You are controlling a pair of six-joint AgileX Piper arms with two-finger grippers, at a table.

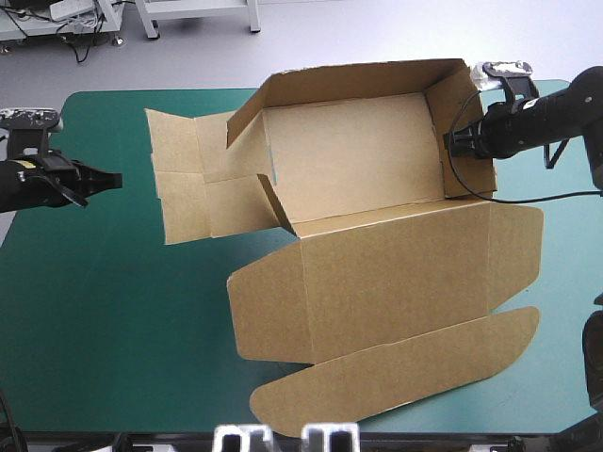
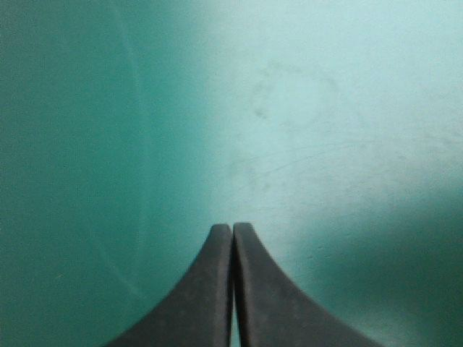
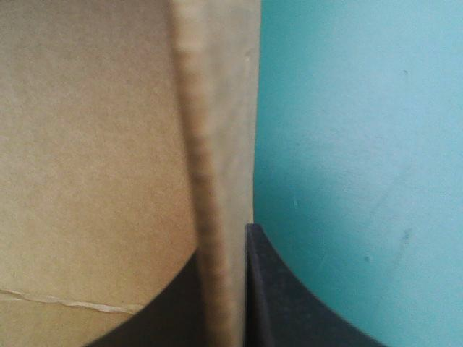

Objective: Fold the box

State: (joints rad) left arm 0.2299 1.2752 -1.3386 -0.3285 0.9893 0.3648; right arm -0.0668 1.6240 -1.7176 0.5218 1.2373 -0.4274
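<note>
The brown box (image 1: 349, 160) sits from the table's centre toward 1 o'clock, its long axis running 9 to 3 o'clock. Its far wall and 3 o'clock end wall stand up, and the lid (image 1: 396, 273) lies flat toward 6 o'clock. The 9 o'clock end flaps (image 1: 184, 184) lie mostly flat on the teal-green cover (image 1: 94, 311). The right gripper (image 1: 454, 141) is clamped on the 3 o'clock wall, the board pinched in its grip. The left gripper (image 1: 111, 179), closed tight and empty, hovers at the table's 9 o'clock edge. It is far nearer those flat flaps, so raising them likely falls to it.
</note>
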